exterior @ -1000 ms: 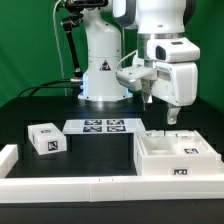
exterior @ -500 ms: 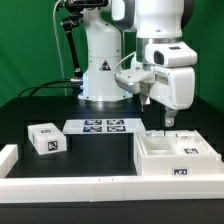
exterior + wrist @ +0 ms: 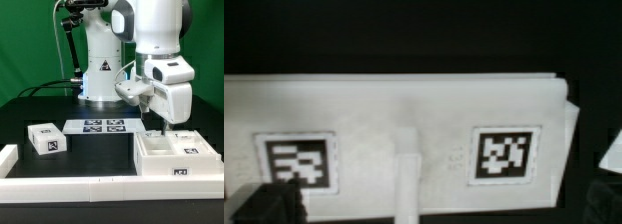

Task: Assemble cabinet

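Observation:
The cabinet body, a large white open box with tags on its front and inner panels, lies at the exterior view's right. My gripper hangs just above its rear edge, jaws apart and empty. In the wrist view the box's white panel fills much of the frame, with two tags and a raised rib between them. Two dark fingertips show at the lower corners; the gripper holds nothing. A smaller white tagged block lies apart at the exterior view's left.
The marker board lies flat in front of the robot base. A low white rail runs along the table's front, with a short white piece at the far left.
The arm has come down and shifted slightly toward the exterior view's left, bringing the gripper close over the cabinet box. The parts have not moved.

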`<action>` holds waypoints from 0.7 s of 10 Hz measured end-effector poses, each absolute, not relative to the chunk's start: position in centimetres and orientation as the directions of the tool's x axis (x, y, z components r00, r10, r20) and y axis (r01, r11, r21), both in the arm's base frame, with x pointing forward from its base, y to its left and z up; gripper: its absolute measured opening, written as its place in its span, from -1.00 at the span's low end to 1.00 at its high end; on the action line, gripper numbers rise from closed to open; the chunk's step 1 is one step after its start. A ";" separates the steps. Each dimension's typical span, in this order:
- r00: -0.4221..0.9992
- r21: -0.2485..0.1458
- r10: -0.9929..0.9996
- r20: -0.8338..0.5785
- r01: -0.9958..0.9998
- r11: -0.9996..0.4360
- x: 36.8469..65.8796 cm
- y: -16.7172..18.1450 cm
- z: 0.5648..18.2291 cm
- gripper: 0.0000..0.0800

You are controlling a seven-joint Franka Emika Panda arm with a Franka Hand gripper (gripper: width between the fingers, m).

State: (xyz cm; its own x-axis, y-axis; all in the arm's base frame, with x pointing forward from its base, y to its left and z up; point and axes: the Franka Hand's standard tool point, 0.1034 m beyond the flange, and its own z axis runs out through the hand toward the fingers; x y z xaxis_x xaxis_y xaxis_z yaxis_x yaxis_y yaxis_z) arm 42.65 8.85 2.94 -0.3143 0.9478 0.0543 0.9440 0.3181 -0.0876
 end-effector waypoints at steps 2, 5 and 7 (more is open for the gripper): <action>-0.310 -0.108 0.948 0.066 0.943 0.316 42.0 8.9 1.9 0.99; -0.308 -0.118 0.949 0.073 0.942 0.315 41.6 9.1 1.4 0.99; -0.307 -0.119 0.949 0.073 0.942 0.314 41.6 9.2 1.4 0.38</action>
State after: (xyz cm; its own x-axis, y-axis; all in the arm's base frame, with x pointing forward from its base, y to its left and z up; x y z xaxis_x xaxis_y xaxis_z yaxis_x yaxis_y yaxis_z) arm 41.62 9.17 1.40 -0.3073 0.9488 0.0732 0.9419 0.3142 -0.1185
